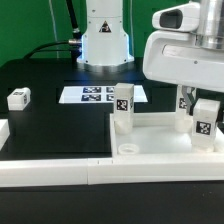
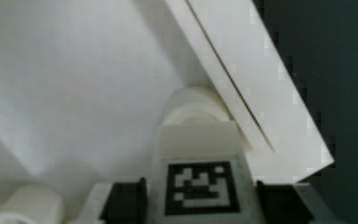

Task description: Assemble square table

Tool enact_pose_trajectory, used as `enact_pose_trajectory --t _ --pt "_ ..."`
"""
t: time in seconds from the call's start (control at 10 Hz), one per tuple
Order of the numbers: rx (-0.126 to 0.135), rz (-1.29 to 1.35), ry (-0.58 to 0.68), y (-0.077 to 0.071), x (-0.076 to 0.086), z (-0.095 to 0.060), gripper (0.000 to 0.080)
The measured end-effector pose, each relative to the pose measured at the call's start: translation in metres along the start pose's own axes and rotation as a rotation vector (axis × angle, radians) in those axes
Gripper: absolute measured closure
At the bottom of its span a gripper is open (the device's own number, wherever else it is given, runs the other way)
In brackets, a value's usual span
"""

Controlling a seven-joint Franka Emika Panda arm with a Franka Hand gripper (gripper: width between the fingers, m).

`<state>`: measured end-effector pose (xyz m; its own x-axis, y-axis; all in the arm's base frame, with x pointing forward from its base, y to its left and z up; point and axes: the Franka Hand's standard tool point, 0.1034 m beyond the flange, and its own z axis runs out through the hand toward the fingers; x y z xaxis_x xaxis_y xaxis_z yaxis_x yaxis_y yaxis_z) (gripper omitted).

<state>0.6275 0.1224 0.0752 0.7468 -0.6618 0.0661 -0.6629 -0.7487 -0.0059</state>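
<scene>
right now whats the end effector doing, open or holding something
end effector: closed on the white tagged leg, one finger against each side

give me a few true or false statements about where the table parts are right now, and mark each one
1. A loose leg lies on the black table, at the exterior view's left. True.
2. The marker board lies on the table top. False: it lies flat on the black table, apart from the table top.
3. A tagged leg sits between the fingers of the gripper. True.
4. No leg stands at the table top. False: an upright leg stands at its corner.
</scene>
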Motion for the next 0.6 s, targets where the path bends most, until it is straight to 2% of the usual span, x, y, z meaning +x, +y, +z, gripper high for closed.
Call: enact_pose_trajectory --t 0.3,0.6 --pt "0.022 0.392 -0.041 -0.002 -0.002 0.0 0.0509" --pt "0.044 0.729 -0.063 -0.011 -0.01 0.004 0.0509"
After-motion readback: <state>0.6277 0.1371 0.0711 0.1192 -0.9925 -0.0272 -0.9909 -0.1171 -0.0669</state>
